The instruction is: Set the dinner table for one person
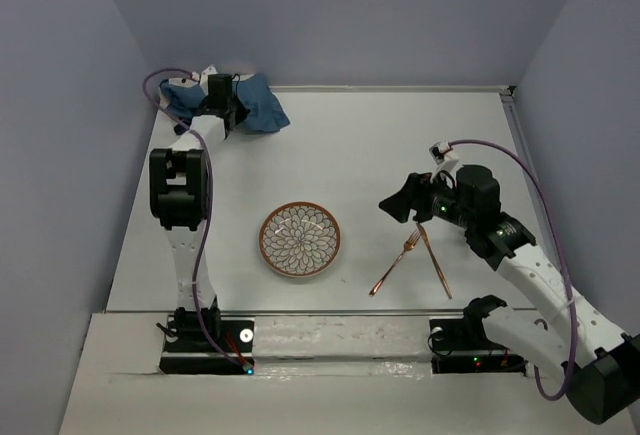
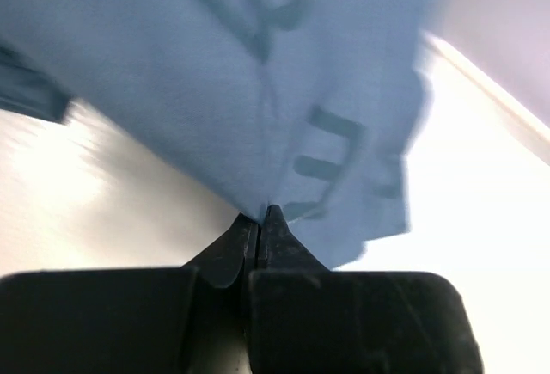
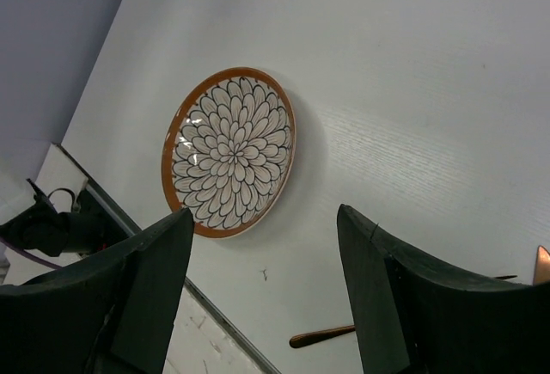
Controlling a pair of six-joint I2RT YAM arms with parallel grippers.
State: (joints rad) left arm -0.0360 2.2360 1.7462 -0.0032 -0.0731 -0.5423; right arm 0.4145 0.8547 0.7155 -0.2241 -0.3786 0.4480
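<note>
My left end effector [image 2: 260,219] fills the bottom of the left wrist view, its two black fingers pressed together on a fold of the blue cloth [image 2: 258,90], which bunches up just beyond the tips. From above, that pinch sits at the far left corner of the white table [image 1: 400,135], with the cloth [image 1: 262,107] heaped against the back wall.

Toward the middle, near the front edge, the flower-patterned plate [image 1: 300,240] lies flat on bare table. To its right a copper fork [image 1: 397,265] and a second copper utensil [image 1: 437,267] lie crossed at their far ends; I cannot tell whether that second one is a knife or a spoon.

My right end effector [image 1: 400,200] hovers just beyond them, jaws spread wide and holding nothing.

I judge the step in hand to be fetching the cloth. Next I should lift it clear of the corner without letting the fold slip, carry it toward the plate, and lay it flat. The plate may have to be shifted for that. The crossed cutlery will need separating afterwards.
</note>
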